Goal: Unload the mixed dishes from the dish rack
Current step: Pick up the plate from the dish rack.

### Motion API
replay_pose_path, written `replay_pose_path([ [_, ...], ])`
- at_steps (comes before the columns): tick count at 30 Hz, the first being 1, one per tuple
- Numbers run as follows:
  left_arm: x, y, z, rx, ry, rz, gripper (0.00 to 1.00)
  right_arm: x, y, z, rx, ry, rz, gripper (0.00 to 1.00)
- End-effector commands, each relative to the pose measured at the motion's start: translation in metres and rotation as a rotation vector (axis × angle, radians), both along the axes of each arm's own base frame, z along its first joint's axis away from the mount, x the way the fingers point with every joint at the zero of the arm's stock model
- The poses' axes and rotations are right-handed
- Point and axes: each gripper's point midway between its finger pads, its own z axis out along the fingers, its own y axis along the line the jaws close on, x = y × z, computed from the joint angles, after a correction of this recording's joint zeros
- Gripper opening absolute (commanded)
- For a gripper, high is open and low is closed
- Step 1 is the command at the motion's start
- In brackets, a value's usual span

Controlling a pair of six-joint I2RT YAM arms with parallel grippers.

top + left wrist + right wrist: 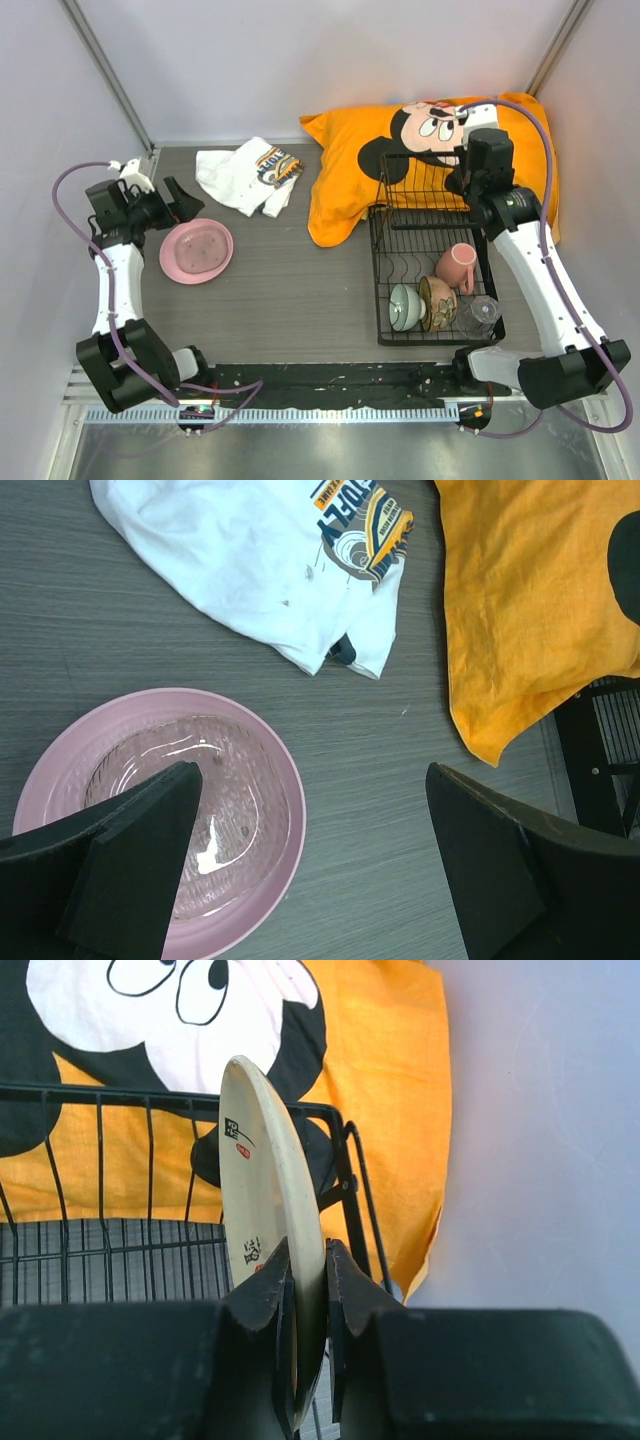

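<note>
An orange pillow (340, 180) is lying at the far right of the grey wood-grain worktop (300, 290), reaching back toward the white wall (300, 60). A cartoon mouse face (425, 125) is showing on its cover, and its near left corner is drooping onto the worktop, creased. Just left of it, a crumpled white T-shirt (235, 178) is sitting by the far edge, apart from the pillow, with its orange-and-navy printed graphic (275, 168) facing up on the pillow side. Along the near edge, a pale ribbed strip (330, 413) is running across.
</note>
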Motion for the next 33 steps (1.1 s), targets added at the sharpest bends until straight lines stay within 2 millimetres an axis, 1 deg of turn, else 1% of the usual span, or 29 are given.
replay_pose_path([
  [1, 0.002, -0.002, 0.010, 0.032, -0.037, -0.005, 1.00, -0.001, -0.007, 0.044, 0.011, -0.104, -0.036, 0.01],
  [2, 0.002, -0.004, 0.009, 0.028, -0.034, -0.007, 1.00, -0.001, -0.006, 0.045, 0.017, -0.103, -0.035, 0.01],
  [3, 0.002, -0.004, 0.010, 0.031, -0.038, -0.005, 1.00, 0.000, -0.006, 0.052, 0.021, -0.115, -0.032, 0.01],
  [4, 0.002, -0.006, 0.012, 0.033, -0.045, -0.009, 1.00, 0.000, -0.005, 0.054, 0.024, -0.114, -0.028, 0.01],
  [5, 0.003, -0.006, 0.013, 0.034, -0.049, -0.009, 1.00, -0.001, -0.004, 0.065, 0.033, -0.135, -0.024, 0.01],
  [7, 0.003, -0.011, 0.017, 0.035, -0.059, -0.021, 1.00, -0.003, -0.003, 0.073, 0.043, -0.139, -0.013, 0.01],
  [8, 0.003, -0.014, 0.021, 0.037, -0.071, -0.033, 1.00, -0.004, -0.001, 0.084, 0.060, -0.162, -0.005, 0.01],
  [10, 0.000, -0.034, 0.032, 0.015, -0.107, -0.125, 0.99, -0.006, 0.006, 0.090, 0.084, -0.156, 0.040, 0.01],
  [11, -0.003, -0.043, 0.038, 0.005, -0.125, -0.170, 1.00, -0.008, 0.011, 0.099, 0.101, -0.173, 0.065, 0.01],
  [12, -0.009, -0.061, 0.045, -0.018, -0.147, -0.258, 1.00, -0.009, 0.022, 0.098, 0.126, -0.156, 0.128, 0.01],
  [13, -0.012, -0.068, 0.052, -0.016, -0.163, -0.286, 1.00, -0.011, 0.027, 0.098, 0.141, -0.148, 0.160, 0.01],
  [14, -0.015, -0.075, 0.058, -0.013, -0.179, -0.316, 1.00, -0.013, 0.032, 0.102, 0.157, -0.151, 0.190, 0.01],
  [15, -0.020, -0.088, 0.066, 0.007, -0.208, -0.364, 1.00, -0.016, 0.046, 0.098, 0.182, -0.122, 0.270, 0.01],
  [16, -0.024, -0.095, 0.071, 0.013, -0.220, -0.386, 1.00, -0.019, 0.052, 0.099, 0.193, -0.115, 0.307, 0.01],
  [17, -0.027, -0.102, 0.081, 0.024, -0.248, -0.413, 1.00, -0.022, 0.060, 0.101, 0.207, -0.112, 0.352, 0.01],
  [18, -0.034, -0.114, 0.091, 0.034, -0.278, -0.450, 1.00, -0.029, 0.066, 0.103, 0.217, -0.110, 0.393, 0.01],
  [19, -0.039, -0.122, 0.099, 0.032, -0.300, -0.482, 1.00, -0.033, 0.078, 0.104, 0.241, -0.105, 0.461, 0.01],
  [20, -0.043, -0.128, 0.110, 0.042, -0.332, -0.501, 1.00, -0.036, 0.083, 0.106, 0.250, -0.105, 0.492, 0.01],
  [21, -0.048, -0.137, 0.117, 0.042, -0.349, -0.532, 1.00, -0.042, 0.092, 0.105, 0.265, -0.091, 0.548, 0.01],
  [22, -0.055, -0.144, 0.127, 0.047, -0.378, -0.554, 1.00, -0.046, 0.099, 0.107, 0.278, -0.086, 0.588, 0.01],
  [23, -0.059, -0.149, 0.132, 0.048, -0.394, -0.573, 1.00, -0.052, 0.110, 0.110, 0.298, -0.084, 0.652, 0.01],
  [24, -0.065, -0.159, 0.143, 0.052, -0.425, -0.607, 1.00, -0.057, 0.116, 0.111, 0.311, -0.075, 0.691, 0.01],
  [25, -0.069, -0.164, 0.150, 0.056, -0.445, -0.622, 1.00, -0.063, 0.121, 0.113, 0.313, -0.074, 0.728, 0.01],
  [26, -0.075, -0.177, 0.156, 0.054, -0.461, -0.657, 1.00, -0.072, 0.134, 0.115, 0.334, -0.068, 0.816, 0.01],
  [27, -0.079, -0.182, 0.164, 0.059, -0.485, -0.671, 1.00, -0.079, 0.140, 0.116, 0.341, -0.065, 0.859, 0.01],
  [30, -0.083, -0.205, 0.173, 0.067, -0.508, -0.707, 1.00, -0.097, 0.159, 0.120, 0.376, -0.060, 0.983, 0.01],
  [31, -0.084, -0.211, 0.179, 0.070, -0.521, -0.716, 1.00, -0.100, 0.163, 0.120, 0.388, -0.055, 1.011, 0.01],
  [32, -0.086, -0.224, 0.177, 0.063, -0.511, -0.752, 1.00, -0.106, 0.170, 0.120, 0.411, -0.045, 1.054, 0.01],
  [33, -0.083, -0.228, 0.177, 0.069, -0.501, -0.739, 1.00, -0.109, 0.174, 0.120, 0.423, -0.037, 1.076, 0.01],
])
